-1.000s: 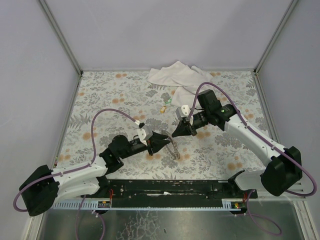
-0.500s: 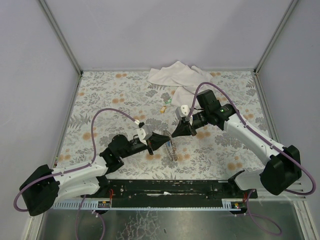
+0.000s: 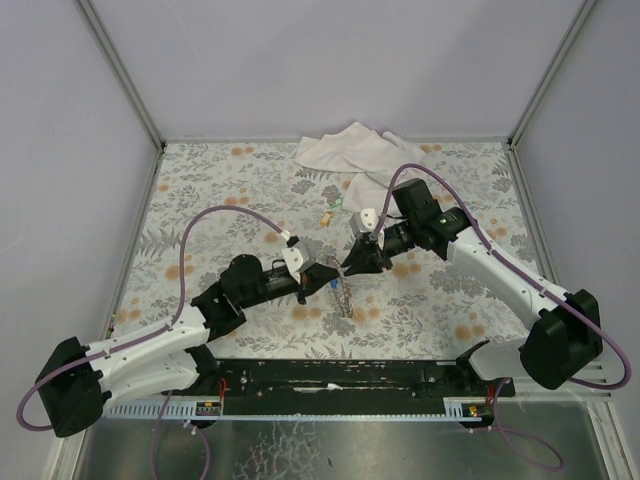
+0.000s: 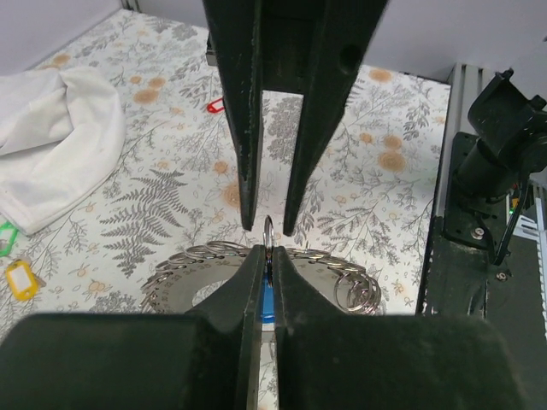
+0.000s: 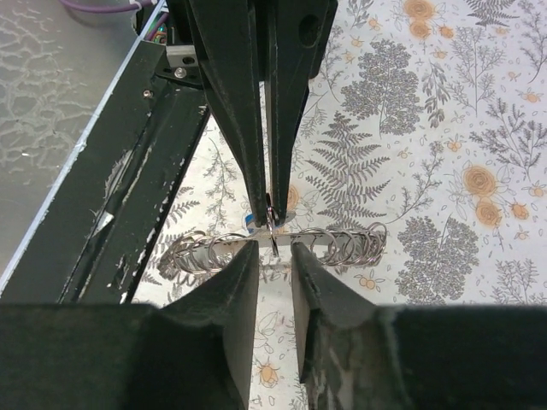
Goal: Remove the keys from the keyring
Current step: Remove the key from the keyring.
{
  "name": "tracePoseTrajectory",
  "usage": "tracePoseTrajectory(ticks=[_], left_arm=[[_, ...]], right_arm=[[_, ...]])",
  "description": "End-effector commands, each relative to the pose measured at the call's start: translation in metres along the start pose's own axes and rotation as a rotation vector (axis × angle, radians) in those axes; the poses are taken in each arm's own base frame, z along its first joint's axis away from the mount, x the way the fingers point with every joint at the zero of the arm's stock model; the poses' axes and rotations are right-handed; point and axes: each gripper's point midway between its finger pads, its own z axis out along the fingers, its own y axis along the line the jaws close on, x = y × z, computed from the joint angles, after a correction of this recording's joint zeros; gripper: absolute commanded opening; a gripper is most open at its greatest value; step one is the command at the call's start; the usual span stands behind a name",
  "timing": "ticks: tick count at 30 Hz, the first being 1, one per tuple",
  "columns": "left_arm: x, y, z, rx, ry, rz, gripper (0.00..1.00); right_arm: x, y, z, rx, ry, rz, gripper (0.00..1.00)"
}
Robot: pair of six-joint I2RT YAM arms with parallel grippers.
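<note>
With the left gripper (image 4: pixel 267 254) clamped shut on a thin link of the keyring at mid-frame, the right gripper (image 5: pixel 273 250), narrowly parted around the keyring (image 5: pixel 349 247), should likely close squarely on one link, then pull away gently without twisting.

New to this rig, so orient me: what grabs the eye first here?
The two grippers meet tip to tip over the middle of the table: the left gripper pinches a thin link of the keyring, the right gripper open opposite it. The silvery keyring loops right beside them, and a crumpled white cloth sits at the far edge.
</note>
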Motion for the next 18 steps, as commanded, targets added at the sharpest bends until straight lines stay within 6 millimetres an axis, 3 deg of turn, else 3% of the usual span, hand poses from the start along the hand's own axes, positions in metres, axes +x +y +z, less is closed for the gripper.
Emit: tracePoseTrajectory(ticks=[1,6,18], left_arm=[[-0.010,0.008,-0.001,-0.031,0.112,0.028,0.00],[-0.006,0.007,-0.003,-0.020,0.262,0.001,0.00],[-0.019,0.001,-0.007,0.033,0.427,0.014,0.00]], right_arm=[[-0.009,-0.004,-0.003,0.017,-0.005,-0.055,0.36],[-0.010,-0.004,-0.006,0.026,0.006,-0.080,0.51],[-0.024,0.002,-0.005,-0.011,-0.078,-0.042,0.53]])
